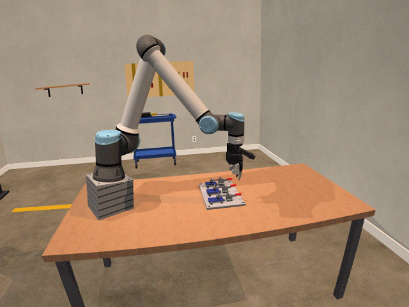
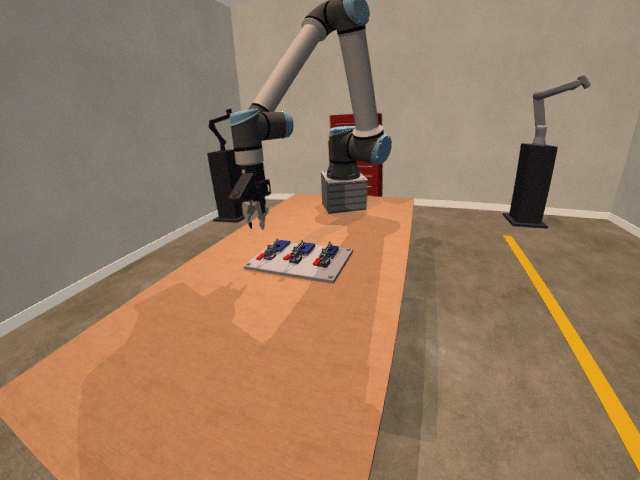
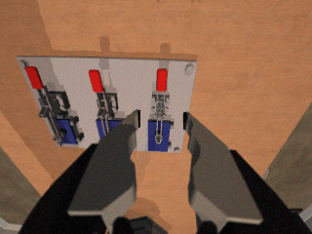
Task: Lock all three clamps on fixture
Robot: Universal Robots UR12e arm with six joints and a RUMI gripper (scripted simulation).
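Observation:
A grey fixture plate [image 1: 211, 205] [image 2: 330, 271] [image 3: 132, 73] lies on the wooden table [image 1: 165, 228]. It carries three toggle clamps with red handle tips and blue parts under their bars: one [image 1: 219, 180] [image 2: 271, 250] [image 3: 160, 109], a second [image 1: 224, 188] [image 2: 296, 251] [image 3: 103, 104] and a third [image 1: 229, 196] [image 2: 324, 256] [image 3: 51, 107]. All three handles lie low along the plate; I cannot tell whether they are locked. My gripper [image 1: 238, 174] [image 2: 256, 221] [image 3: 161, 112] hangs above the plate's edge by the first clamp. Its fingers stand apart with nothing between them.
The robot's base block [image 1: 109, 194] [image 2: 343, 192] stands on the table at one end of it. A blue cart [image 1: 154, 139] stands on the floor behind the table. A second arm on a black pedestal [image 2: 532, 180] stands far off.

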